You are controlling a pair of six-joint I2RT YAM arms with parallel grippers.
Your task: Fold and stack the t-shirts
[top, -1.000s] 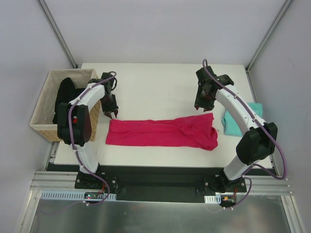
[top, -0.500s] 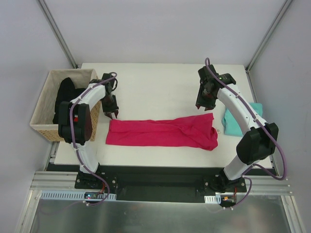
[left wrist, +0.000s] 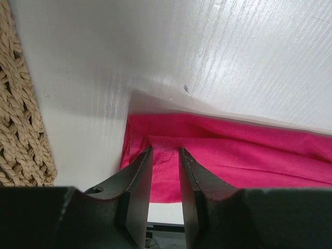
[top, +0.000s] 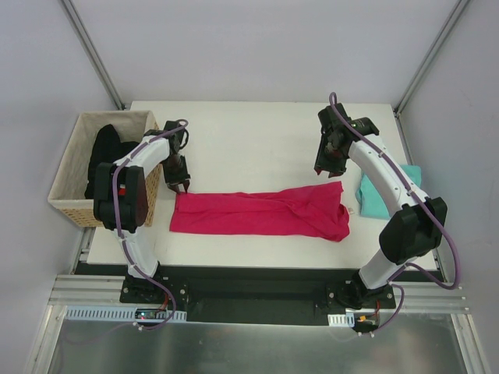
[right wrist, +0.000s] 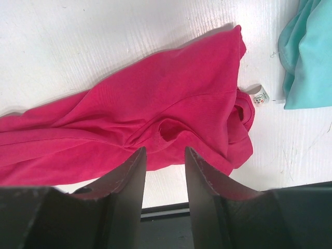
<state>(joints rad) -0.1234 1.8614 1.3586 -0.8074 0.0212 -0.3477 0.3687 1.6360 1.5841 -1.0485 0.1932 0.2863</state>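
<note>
Bright magenta-pink cloth t-shirt [top: 261,213]: long axis left–right. Left gripper [top: 178,187] by its far-left corner, right gripper [top: 326,173] by its far-right corner. Both sets of fingers parted, empty.

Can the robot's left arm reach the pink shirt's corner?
Probably yes. The left end effector hangs open right over the pink t-shirt's far left corner, and nothing lies between them. The wicker basket stands off to the side.
</note>
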